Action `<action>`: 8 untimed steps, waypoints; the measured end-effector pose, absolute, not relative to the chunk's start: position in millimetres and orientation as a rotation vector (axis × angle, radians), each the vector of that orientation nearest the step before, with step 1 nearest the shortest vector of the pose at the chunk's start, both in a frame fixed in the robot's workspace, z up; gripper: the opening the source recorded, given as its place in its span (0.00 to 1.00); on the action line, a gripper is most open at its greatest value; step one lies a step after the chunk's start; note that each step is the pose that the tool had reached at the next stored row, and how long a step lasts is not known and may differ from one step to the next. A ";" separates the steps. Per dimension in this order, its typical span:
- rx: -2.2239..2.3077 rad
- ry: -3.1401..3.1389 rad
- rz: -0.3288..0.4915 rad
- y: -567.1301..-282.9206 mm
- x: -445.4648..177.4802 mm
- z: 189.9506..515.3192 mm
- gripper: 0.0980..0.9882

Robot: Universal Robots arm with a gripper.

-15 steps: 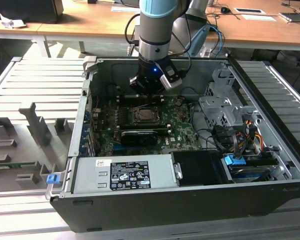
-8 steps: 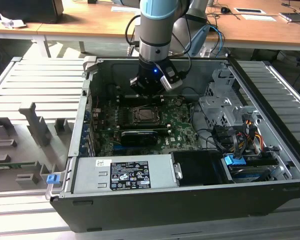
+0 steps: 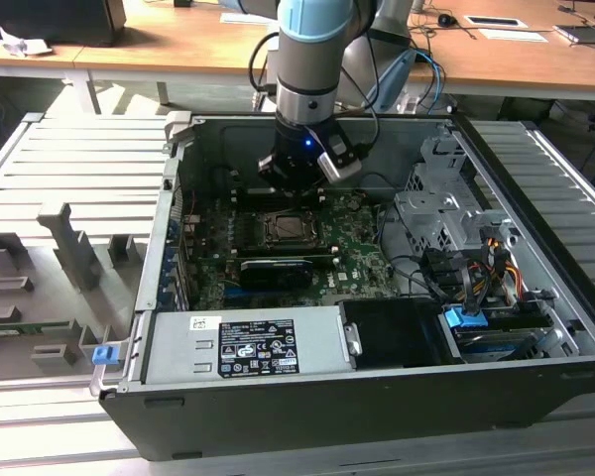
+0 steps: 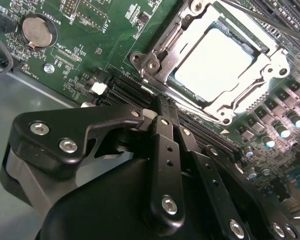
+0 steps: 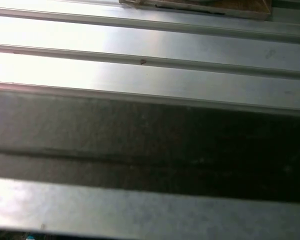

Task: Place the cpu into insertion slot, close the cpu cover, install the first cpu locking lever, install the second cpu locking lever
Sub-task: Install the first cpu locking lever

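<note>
The cpu (image 4: 215,64) lies flat in its socket on the green motherboard (image 4: 90,45), its pale metal top showing through the square window of the cpu cover (image 4: 270,82). The silvery cover lies down over the chip. A thin metal lever (image 4: 155,52) runs along one side of the socket. My gripper (image 4: 162,102) is shut with nothing between its black fingers (image 4: 165,150), and its tips sit just off the socket's edge. In the exterior view the gripper (image 3: 296,186) hangs low inside the open case, right behind the socket (image 3: 286,230).
A long black card (image 3: 276,270) lies in front of the socket, a power supply (image 3: 248,347) fills the near corner, and a drive cage (image 3: 446,213) with cables (image 3: 476,273) stands on the exterior view's right. A coin battery (image 4: 38,30) sits on the board. Ribbed grey metal (image 5: 150,75) is close by.
</note>
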State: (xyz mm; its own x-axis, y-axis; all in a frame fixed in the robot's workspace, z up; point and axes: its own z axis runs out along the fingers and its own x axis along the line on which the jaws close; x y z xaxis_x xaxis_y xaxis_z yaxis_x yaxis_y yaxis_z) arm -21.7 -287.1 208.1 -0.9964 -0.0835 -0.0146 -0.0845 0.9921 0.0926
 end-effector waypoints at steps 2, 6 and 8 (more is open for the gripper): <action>-0.132 3.125 0.146 -287.1 -21.3 207.1 0.01; -0.132 3.125 0.146 -287.1 -19.6 205.8 0.01; -0.132 3.125 0.145 -287.0 -19.1 205.2 0.01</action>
